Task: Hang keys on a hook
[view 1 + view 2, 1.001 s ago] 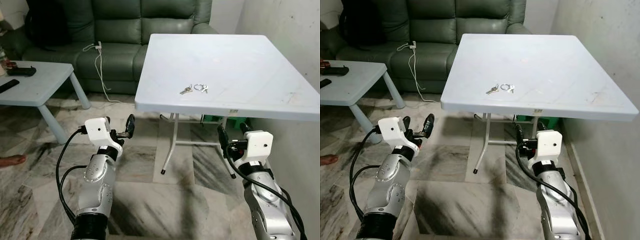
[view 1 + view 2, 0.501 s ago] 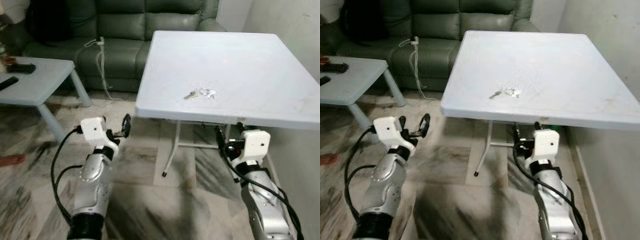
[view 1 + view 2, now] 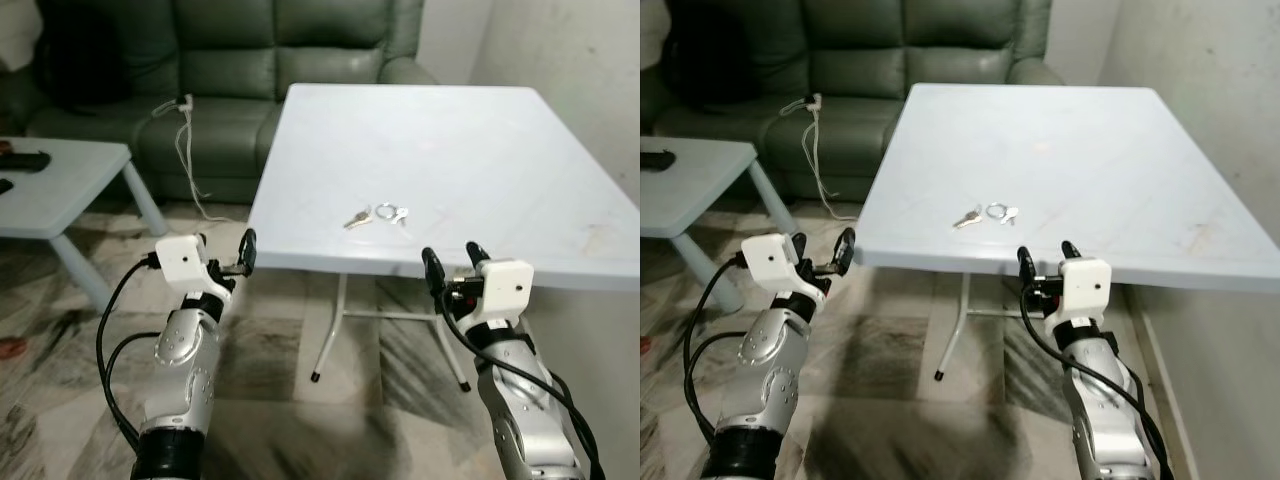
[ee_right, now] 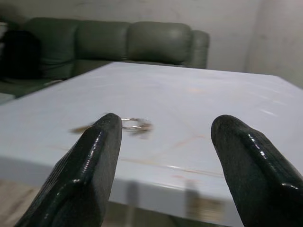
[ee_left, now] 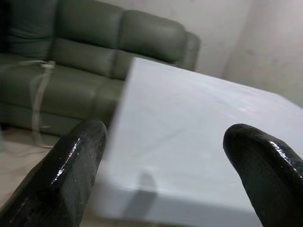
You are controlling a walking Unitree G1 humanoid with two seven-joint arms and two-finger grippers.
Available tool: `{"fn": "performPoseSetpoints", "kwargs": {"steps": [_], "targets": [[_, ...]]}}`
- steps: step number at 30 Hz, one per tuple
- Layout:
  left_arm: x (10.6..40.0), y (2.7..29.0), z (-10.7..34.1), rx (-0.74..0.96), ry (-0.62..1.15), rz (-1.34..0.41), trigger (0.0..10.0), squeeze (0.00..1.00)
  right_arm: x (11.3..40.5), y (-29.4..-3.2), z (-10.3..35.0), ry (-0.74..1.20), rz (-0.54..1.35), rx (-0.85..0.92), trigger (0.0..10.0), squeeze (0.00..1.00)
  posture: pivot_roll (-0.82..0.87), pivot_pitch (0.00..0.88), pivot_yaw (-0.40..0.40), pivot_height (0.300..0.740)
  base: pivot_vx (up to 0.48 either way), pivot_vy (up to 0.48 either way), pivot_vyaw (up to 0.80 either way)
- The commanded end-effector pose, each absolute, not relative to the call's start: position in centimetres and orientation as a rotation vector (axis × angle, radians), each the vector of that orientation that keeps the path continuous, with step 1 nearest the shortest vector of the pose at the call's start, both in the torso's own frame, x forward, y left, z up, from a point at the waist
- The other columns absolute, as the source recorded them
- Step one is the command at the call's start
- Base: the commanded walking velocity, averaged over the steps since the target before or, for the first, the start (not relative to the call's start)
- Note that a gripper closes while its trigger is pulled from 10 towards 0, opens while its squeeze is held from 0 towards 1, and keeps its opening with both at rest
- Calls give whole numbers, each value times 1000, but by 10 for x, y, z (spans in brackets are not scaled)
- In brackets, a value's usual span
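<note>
The keys (image 3: 376, 215) lie flat on the white table (image 3: 480, 150), a short way in from its near edge and well apart from anything else on it; they look like a couple of keys joined to a ring, spread loosely rather than bunched. I stand facing that near edge with both arms raised in front of me. My right gripper (image 3: 450, 262) sits just at the table's near edge, a little to the right of the keys, its jaws spread wide with nothing between them; along my right wrist view the keys (image 4: 128, 125) show between the two black fingers (image 4: 90, 175), which I judge is why the arm is held at this height, a little above the tabletop and aimed across it. My left gripper (image 3: 243, 255) hangs off the table's near left corner, a little higher than the top, its jaws also wide apart and holding nothing, looking along the table's side toward the green sofa (image 3: 270, 60) behind it. I see no hook from here. The pickup is not yet begun; flat keys on a smooth top will likely call for a low, careful pinch.
</note>
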State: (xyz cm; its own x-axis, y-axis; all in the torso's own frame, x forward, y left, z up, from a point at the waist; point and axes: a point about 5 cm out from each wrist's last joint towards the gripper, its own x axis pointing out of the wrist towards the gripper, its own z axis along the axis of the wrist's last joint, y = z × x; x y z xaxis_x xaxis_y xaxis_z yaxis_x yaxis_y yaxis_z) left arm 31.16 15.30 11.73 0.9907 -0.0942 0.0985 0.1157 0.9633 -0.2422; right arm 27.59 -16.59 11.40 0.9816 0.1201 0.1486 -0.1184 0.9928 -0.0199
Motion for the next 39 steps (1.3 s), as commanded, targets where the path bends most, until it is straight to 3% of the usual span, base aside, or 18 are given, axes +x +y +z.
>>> {"fn": "performPoseSetpoints", "kwargs": {"steps": [1, 27, 39], "targets": [[313, 145, 121, -251, -94, -130, 10000, 0, 275, -174, 114, -145, 101, -22, 10000, 0, -39, 0, -23, 740, 319, 0, 0], [313, 145, 121, -251, -94, -123, 10000, 0, 277, -172, 115, -145, 115, -22, 10000, 0, -37, 0, -26, 740, 308, 0, 0], [311, 142, 119, -242, -93, -133, 10000, 0, 277, -172, 115, -143, 118, -22, 10000, 0, -36, 0, -28, 740, 0, 0, 0]]}}
